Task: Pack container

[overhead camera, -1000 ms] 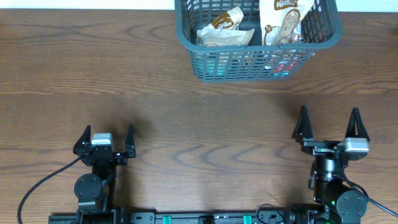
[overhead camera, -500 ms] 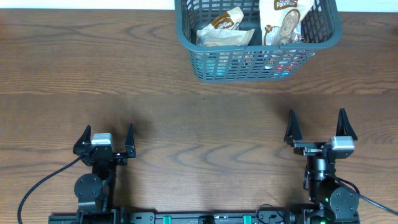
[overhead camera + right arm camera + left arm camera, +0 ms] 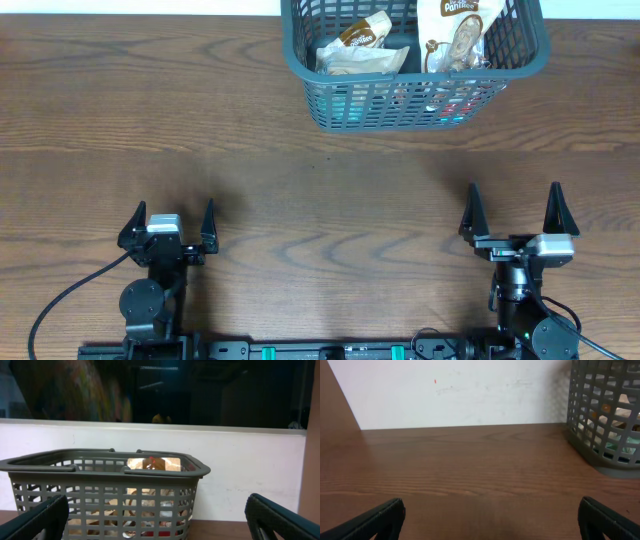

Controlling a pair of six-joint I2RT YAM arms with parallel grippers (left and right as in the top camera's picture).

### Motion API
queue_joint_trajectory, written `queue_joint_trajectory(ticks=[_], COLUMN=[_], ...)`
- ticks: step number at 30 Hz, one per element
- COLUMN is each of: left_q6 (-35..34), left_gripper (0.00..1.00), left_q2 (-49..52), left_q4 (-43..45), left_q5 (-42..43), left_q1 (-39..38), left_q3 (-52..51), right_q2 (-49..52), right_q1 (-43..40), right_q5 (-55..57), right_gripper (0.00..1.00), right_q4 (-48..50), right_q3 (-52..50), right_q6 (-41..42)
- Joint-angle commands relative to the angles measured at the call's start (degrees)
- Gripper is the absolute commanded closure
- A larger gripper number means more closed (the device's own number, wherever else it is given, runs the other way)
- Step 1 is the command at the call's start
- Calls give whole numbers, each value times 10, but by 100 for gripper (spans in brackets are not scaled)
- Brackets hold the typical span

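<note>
Overhead view: low in the frame, the left gripper (image 3: 168,218) and right gripper (image 3: 513,205) spread their fingers wide, holding nothing. Up at the top sits the container (image 3: 400,105), snack packets (image 3: 360,45) inside. It looks stiff and light; its thick rim seems best to grab.

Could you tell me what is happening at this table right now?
Two robot arms are working on packing the container, which sits at the far edge of the table. Neither arm is handling anything at this moment. The left hand and the right hand are both open and empty near the front edge, well apart from the container. At least two snack packets already lie inside it.
</note>
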Motion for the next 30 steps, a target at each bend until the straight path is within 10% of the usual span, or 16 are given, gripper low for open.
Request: queue_joint_trajectory(ticks=[1,30], left_q6=[-7,-7], left_gripper=[1,1], left_q2=[-4,-4], left_q4=[-24,-24], left_q5=[5,5], left_q1=[3,3], left_q3=[-7,-7], right_q2=[-10,-10], right_q1=[5,5], right_q5=[-5,-49], right_gripper=[1,1], right_q4=[-2,-116], right_q3=[-9,-69], right_q6=[-7,-63])
